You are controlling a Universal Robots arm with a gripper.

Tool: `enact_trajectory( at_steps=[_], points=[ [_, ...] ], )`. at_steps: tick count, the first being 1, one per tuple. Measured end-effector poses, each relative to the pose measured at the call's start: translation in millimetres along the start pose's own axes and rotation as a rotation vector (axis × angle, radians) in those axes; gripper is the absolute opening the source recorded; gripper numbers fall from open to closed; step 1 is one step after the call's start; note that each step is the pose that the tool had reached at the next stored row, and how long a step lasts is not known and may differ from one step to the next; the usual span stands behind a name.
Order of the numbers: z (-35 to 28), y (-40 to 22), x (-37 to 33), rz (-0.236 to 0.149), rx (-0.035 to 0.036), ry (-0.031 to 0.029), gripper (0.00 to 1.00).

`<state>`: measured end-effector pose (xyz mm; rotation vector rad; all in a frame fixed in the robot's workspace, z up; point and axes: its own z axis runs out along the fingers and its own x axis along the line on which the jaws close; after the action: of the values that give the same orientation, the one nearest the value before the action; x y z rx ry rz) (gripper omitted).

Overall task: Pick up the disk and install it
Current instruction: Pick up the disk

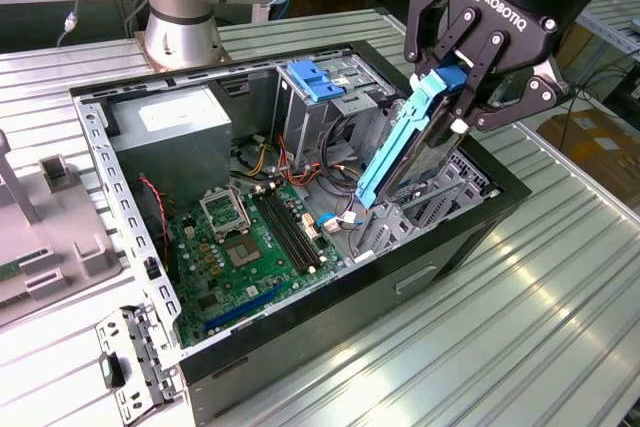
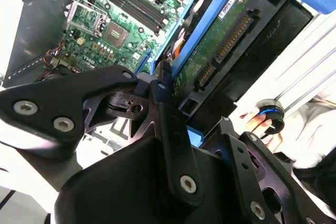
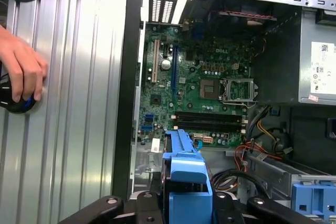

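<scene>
My gripper point(image 1: 455, 87) is shut on the upper end of the disk point(image 1: 400, 147), which hangs steeply tilted over the open computer case point(image 1: 330, 317) on the exterior view's right. Its blue carrier rail faces the exterior camera, and its lower end dips into the case near a grey metal bay point(image 1: 420, 212). In the second wrist view the disk's green circuit-board underside point(image 2: 226, 45) and connector show beyond the black gripper links. In the first wrist view the blue carrier point(image 3: 184, 166) sits between the fingers, above the motherboard point(image 3: 199, 93).
Inside the case lie the motherboard point(image 1: 250, 247), a large grey power-supply box point(image 1: 170, 132) and a drive cage topped by a blue bracket point(image 1: 318, 77), with loose cables between. A person's hand point(image 3: 21, 66) rests on a black-and-blue knob beside the case. A grey fixture point(image 1: 50, 217) stands at the exterior view's left.
</scene>
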<state>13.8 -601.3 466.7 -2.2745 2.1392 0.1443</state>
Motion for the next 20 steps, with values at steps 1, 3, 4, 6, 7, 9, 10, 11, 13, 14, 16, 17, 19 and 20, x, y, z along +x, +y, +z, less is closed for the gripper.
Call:
enact_trajectory(
  at_steps=[1,3,4,6,7,9,10,11,13,14,16,17,19,20],
  points=[
    [-0.1,-1.5,1.4,0.003,0.0,-0.0005,0.37],
    [-0.4,-7.5,3.0,0.004,-0.0007,-0.0009,0.37],
    [-0.4,-9.7,3.5,0.004,-0.001,-0.0011,0.37],
    [-0.7,-13.9,4.3,0.005,-0.0017,-0.0015,0.37],
    [-0.7,-15.5,4.6,0.005,-0.0019,-0.0017,0.37],
    [-0.9,-19.4,5.4,0.005,-0.0023,-0.0019,0.37],
    [-1.1,-21.0,5.5,0.005,-0.0025,-0.0019,0.37],
    [-1.1,-23.0,5.8,0.005,-0.0027,-0.0022,0.37],
    [-1.4,-29.3,6.8,0.006,-0.0033,-0.0026,0.37],
    [-1.5,-30.4,7.0,0.006,-0.0034,-0.0026,0.37],
    [-1.7,-33.9,7.3,0.006,-0.0039,-0.0027,0.37],
    [-1.8,-36.1,7.6,0.006,-0.004,-0.0027,0.37],
    [-2.0,-38.4,7.8,0.006,-0.0042,-0.0027,0.37],
    [-2.0,-39.9,7.9,0.006,-0.0042,-0.0028,0.37]
  ],
)
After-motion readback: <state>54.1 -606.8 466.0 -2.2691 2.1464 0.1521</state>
